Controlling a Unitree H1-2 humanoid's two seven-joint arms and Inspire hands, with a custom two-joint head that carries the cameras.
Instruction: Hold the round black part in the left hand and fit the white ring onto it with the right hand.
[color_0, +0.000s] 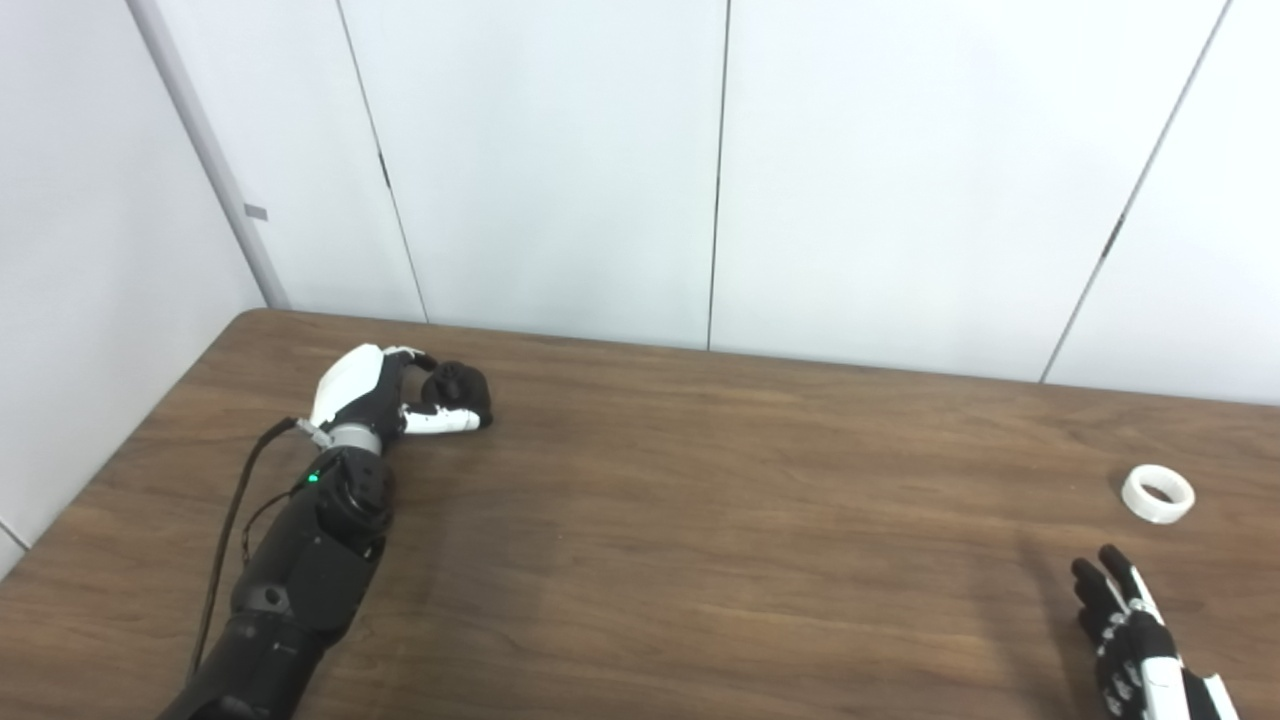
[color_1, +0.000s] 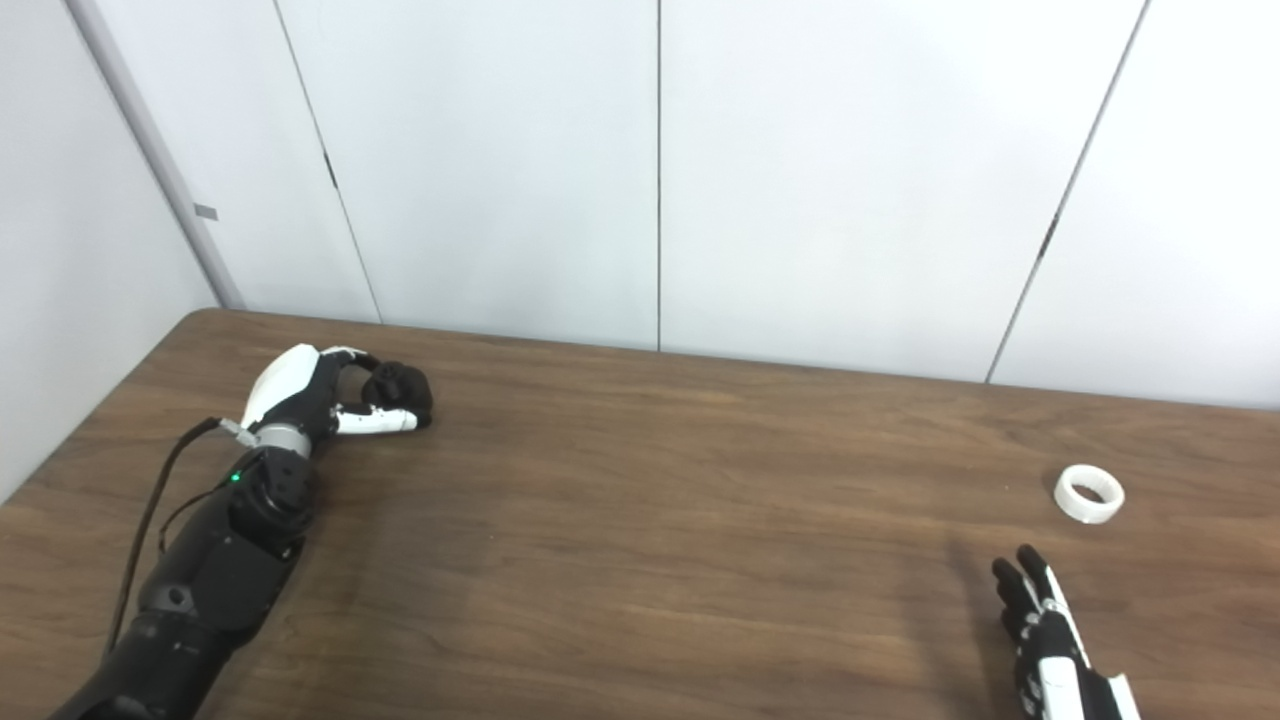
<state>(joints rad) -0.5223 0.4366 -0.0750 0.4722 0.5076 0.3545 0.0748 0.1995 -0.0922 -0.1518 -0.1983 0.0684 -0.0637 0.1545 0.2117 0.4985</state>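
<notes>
The left hand (color_0: 385, 395) lies low over the far left part of the wooden table (color_0: 700, 520), its fingers (color_0: 415, 357) and thumb curled around the round black part (color_0: 458, 390). The thumb, white along its length, runs along the near side of the part, and the fingers arch over its far side, so the part sits enclosed in the grasp close to the table surface. Whether the part is lifted clear of the wood or resting on it cannot be told from these views. The left forearm (color_0: 300, 570) stretches back toward the near left corner, with a small green light showing at the wrist and a dark cable looping along its left side.

The white ring (color_0: 1158, 493) lies flat on the table at the far right, hole facing up, well apart from the black part. The right hand (color_0: 1125, 620) comes in at the near right corner, just short of the ring and not touching it. Its fingers (color_1: 1020, 590) are extended and slightly spread, pointing away toward the ring, and it holds nothing.

Behind the table stands a wall of pale panels (color_0: 550, 160) divided by thin vertical seams.
</notes>
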